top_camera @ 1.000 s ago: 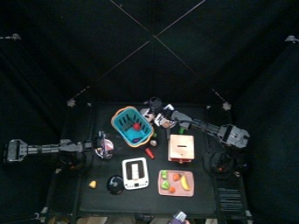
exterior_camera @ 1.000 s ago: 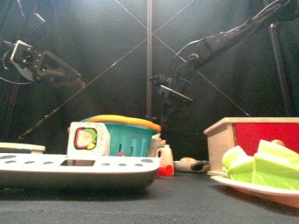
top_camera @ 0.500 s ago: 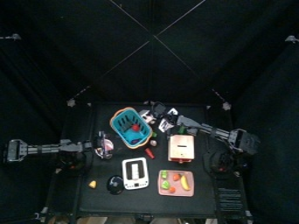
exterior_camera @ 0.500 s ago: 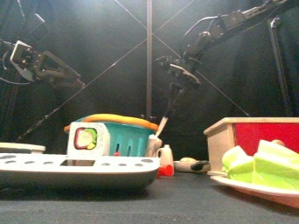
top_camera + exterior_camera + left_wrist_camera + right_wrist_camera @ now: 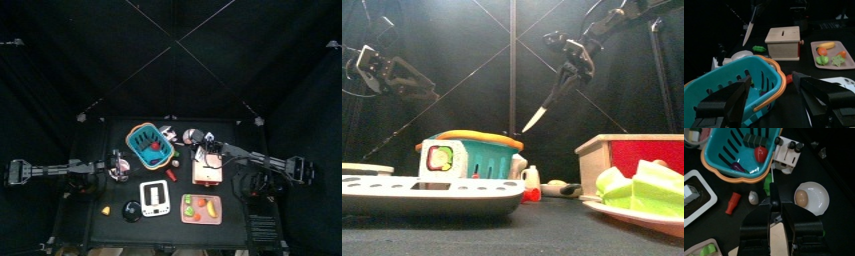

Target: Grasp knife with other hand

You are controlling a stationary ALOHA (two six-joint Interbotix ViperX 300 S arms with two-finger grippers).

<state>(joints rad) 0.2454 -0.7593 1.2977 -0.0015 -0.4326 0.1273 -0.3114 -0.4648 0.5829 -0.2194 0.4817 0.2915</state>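
Note:
The knife point(image 5: 543, 103) hangs high above the table in my right gripper point(image 5: 572, 62), its blade slanting down toward the teal basket with an orange rim point(image 5: 470, 158). In the right wrist view my right gripper point(image 5: 775, 203) is shut on the knife point(image 5: 771, 178), over the gap between the basket point(image 5: 741, 150) and a white bowl. My left gripper point(image 5: 386, 72) hangs open and empty at the left, apart from the knife. In the left wrist view my left gripper point(image 5: 774, 92) is open above the basket point(image 5: 731, 85), with the knife point(image 5: 750, 29) far behind.
A wooden box with a red side point(image 5: 629, 158) and a plate of green toy food point(image 5: 643, 195) stand at the right front. A white toy stove lies at the left front. A white bowl holding an egg point(image 5: 811, 195) sits beside the basket.
My right gripper has risen and moved right with the knife, lifting the blade up away from the basket. The left arm has not moved.

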